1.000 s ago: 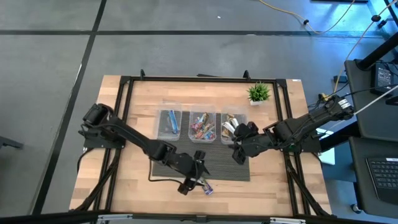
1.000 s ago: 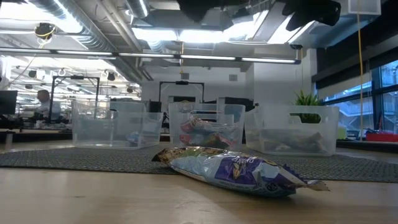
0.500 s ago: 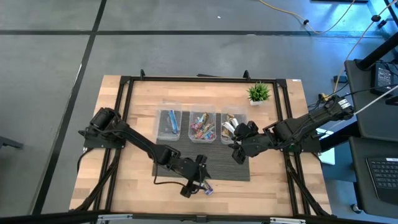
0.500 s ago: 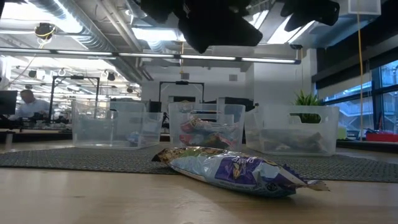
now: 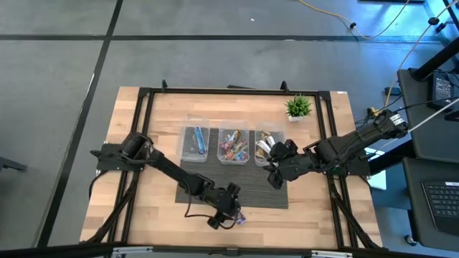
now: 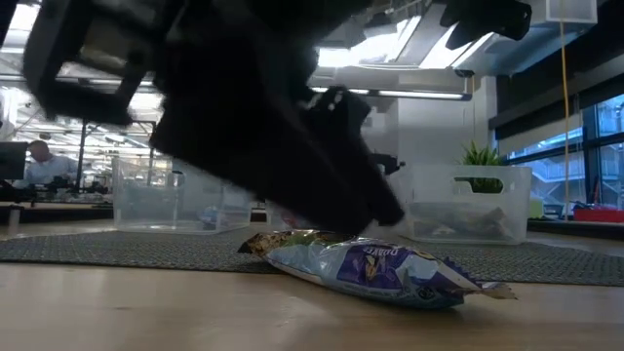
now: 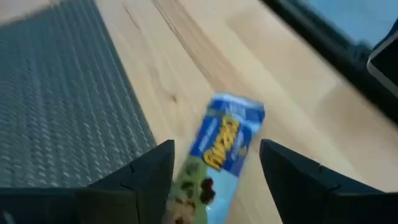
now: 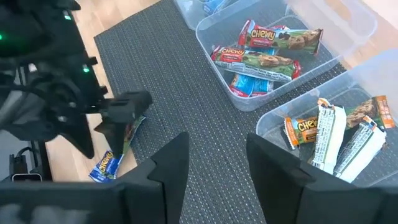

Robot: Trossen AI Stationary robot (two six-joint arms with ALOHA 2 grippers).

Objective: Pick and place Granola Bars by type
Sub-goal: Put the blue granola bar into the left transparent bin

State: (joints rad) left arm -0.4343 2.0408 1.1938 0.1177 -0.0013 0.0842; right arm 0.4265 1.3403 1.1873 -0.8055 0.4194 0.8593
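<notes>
One light-blue multicoloured granola bar [image 5: 239, 218] lies flat on the bare wood just off the mat's near edge, also seen in the low view [image 6: 375, 268]. My left gripper [image 7: 216, 152] is open and low over it, with one finger on each side of the bar [image 7: 222, 144] and no contact showing. Other bars lie sorted in three clear bins: blue ones [image 5: 195, 142], multicoloured ones [image 8: 264, 53], and tan-gold ones [image 8: 336, 130]. My right gripper [image 8: 217, 158] is open and waits above the mat beside the right bin [image 5: 267, 143].
A dark woven mat [image 5: 204, 172] covers the table's middle, with the three bins along its far edge. A small potted plant [image 5: 298, 107] stands near the far right corner. A black frame [image 5: 143, 97] rims the table. Bare wood lies left and right of the mat.
My left gripper has come down and a little toward the near edge, from high above the table to just over the bar, its fingers now straddling it. The bar has stayed where it was. My right arm has kept still.
</notes>
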